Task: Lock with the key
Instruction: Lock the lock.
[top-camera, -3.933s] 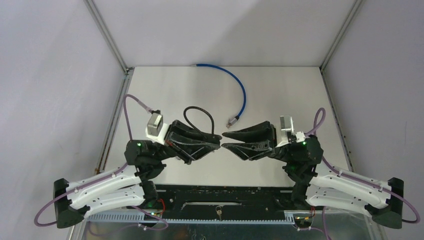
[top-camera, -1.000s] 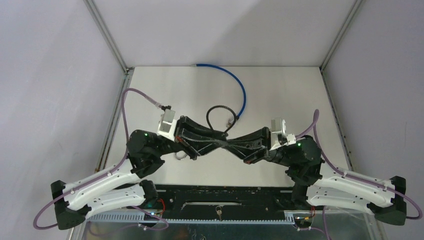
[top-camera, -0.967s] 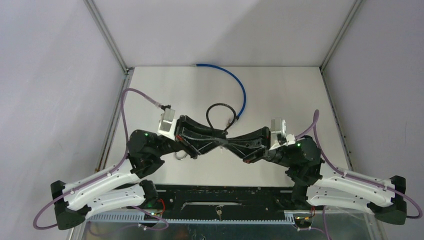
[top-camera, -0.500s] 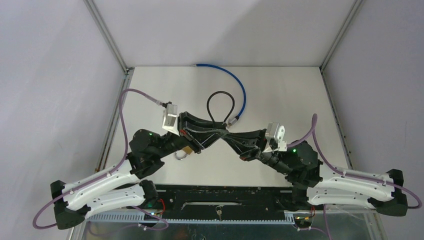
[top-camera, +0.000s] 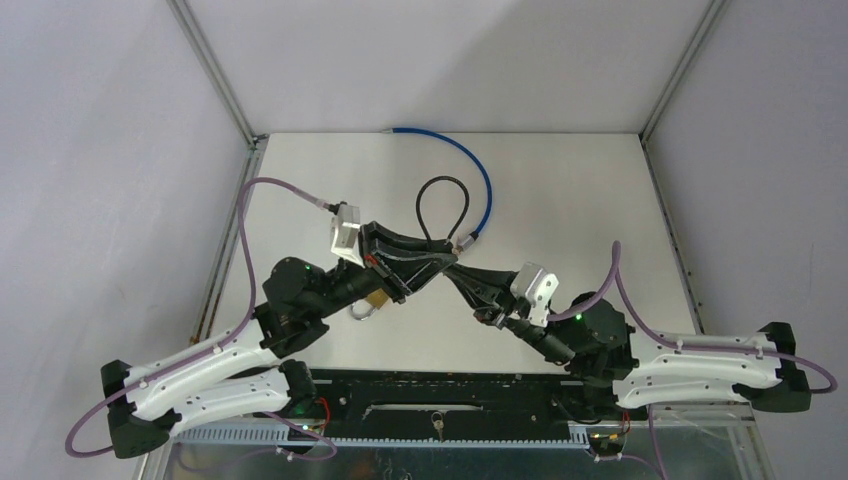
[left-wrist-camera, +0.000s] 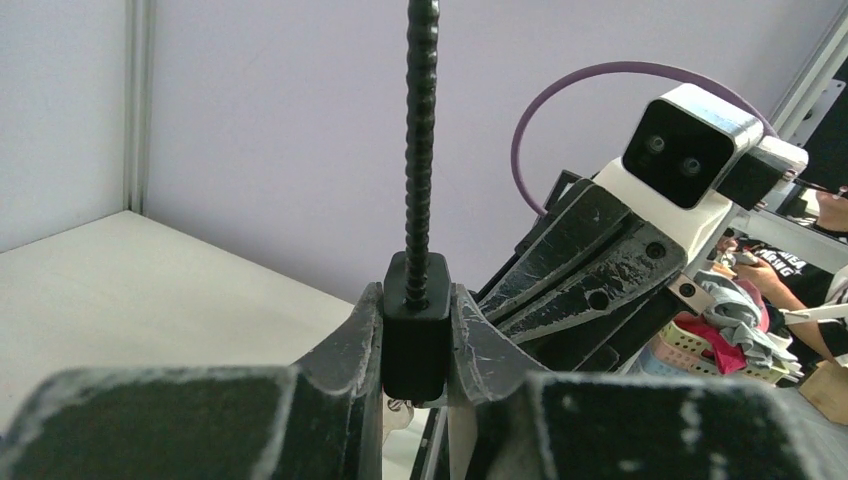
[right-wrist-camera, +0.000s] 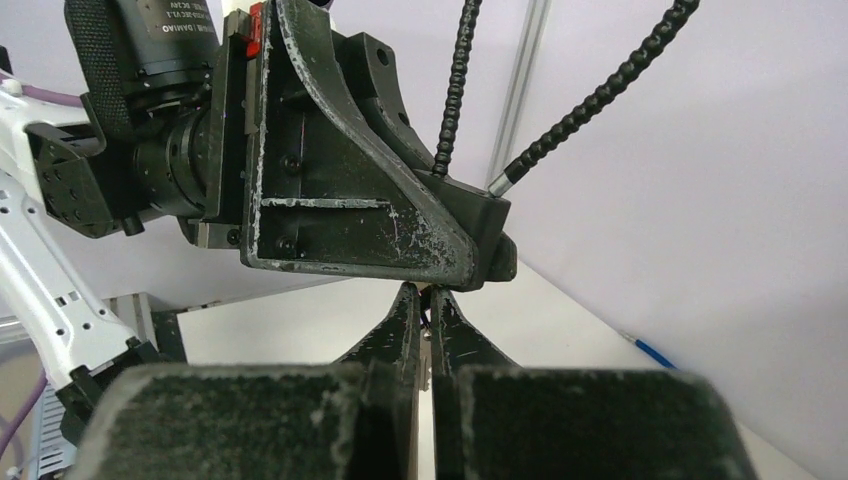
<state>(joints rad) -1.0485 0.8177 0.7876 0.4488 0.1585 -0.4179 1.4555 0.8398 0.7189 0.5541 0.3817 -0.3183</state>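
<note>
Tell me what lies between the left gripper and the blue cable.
The lock's black cable loop stands between the left gripper and the blue cable, as the top view shows.

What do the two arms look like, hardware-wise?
Left arm and right arm: white link shells, black joints, green LEDs, purple cables looping to the wrists. White camera block on each wrist. Fingers black, tapered, scuffed.
</note>
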